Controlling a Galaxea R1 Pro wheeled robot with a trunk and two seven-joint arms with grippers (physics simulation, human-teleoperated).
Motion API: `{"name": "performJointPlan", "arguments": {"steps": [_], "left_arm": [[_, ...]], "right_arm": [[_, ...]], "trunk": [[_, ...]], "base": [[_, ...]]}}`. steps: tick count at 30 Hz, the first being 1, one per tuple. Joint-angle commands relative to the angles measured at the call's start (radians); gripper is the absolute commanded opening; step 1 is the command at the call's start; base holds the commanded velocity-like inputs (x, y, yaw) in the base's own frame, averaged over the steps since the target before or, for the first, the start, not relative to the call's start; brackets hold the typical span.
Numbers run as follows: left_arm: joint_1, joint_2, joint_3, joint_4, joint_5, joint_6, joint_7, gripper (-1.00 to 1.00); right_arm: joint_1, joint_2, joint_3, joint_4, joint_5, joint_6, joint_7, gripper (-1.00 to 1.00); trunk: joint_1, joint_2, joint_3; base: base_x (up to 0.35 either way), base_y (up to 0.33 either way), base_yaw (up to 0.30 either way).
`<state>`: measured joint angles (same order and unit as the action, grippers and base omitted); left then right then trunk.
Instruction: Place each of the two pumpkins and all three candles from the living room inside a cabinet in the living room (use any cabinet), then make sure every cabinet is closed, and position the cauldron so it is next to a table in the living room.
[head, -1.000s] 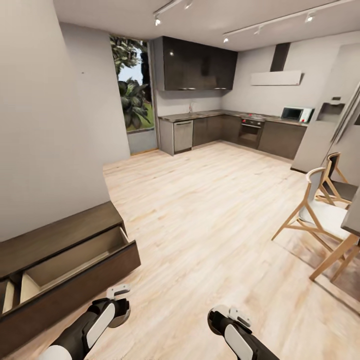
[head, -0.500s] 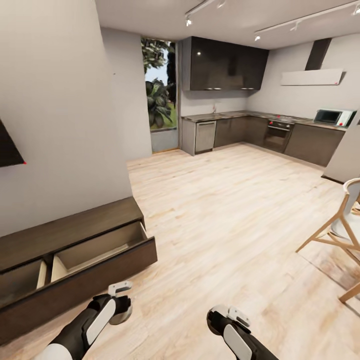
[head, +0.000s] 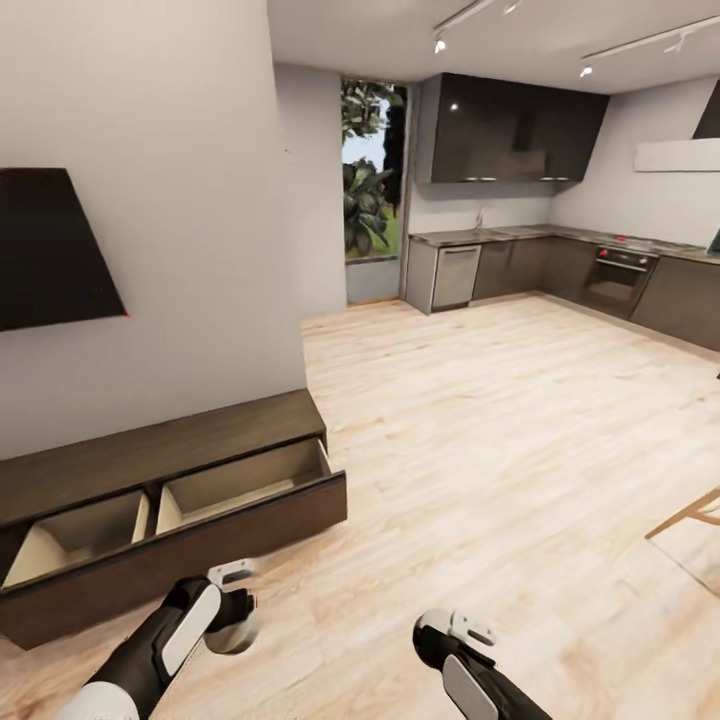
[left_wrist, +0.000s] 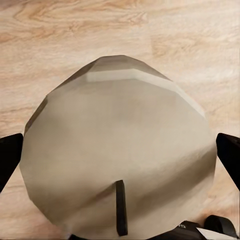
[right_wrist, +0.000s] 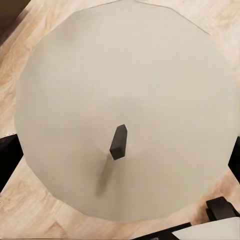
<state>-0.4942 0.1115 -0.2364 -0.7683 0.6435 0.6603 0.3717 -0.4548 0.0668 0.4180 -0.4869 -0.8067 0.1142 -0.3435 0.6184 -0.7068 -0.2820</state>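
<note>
Each claw — left (left_wrist: 120, 165), right (right_wrist: 120, 150) — grips a candle (left_wrist: 117, 160); no writing.

A pale wooden floor (head: 480, 420) stretches ahead of both grippers. Far beyond them stands a kitchen with dark grey wall cabinets (head: 515, 128), a counter (head: 520, 236) and an oven (head: 612, 280). A tall window (head: 372, 190) (green foliage outside) sits beside it. A black wall panel (head: 55, 248) hangs above, off to the left.

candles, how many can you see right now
2. One tan flat-topped candle with a dark wick sits between the left gripper's fingers, the other between the right gripper's. A third may be out of sight.
</note>
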Motion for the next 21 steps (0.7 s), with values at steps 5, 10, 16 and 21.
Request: {"name": "performJointPlan", "arguments": {"steps": [5,10,16,21], "left_arm": [[-0.001,0.005,0.039,-0.013,0.012,0.046,0.010,-1.00],[-0.001,0.030,0.054,-0.015,0.011,0.059,0.012,-1.00],[-0.001,0.048,0.055,-0.016,0.012,0.060,0.011,-1.00],[-0.001,0.054,0.055,-0.017,0.013,0.061,0.011,-1.00]], "right_arm": [[-0.001,-0.001,0.007,-0.003,-0.003,0.006,-0.005,-1.00],[-0.001,-0.001,0.007,-0.005,-0.001,0.008,-0.006,-1.00],[-0.001,0.000,0.022,-0.005,0.017,0.010,-0.007,-1.00],[-0.001,0.000,0.028,-0.006,0.022,0.010,-0.008,-1.00]], "trunk": [[-0.019,0.034,0.014],[-0.038,0.069,0.030],[-0.061,0.111,0.049],[-0.080,0.146,0.064]], "base": [[0.000,0.000,0.292],[0.000,0.000,0.292],[0.000,0.000,0.292],[0.000,0.000,0.292]]}}
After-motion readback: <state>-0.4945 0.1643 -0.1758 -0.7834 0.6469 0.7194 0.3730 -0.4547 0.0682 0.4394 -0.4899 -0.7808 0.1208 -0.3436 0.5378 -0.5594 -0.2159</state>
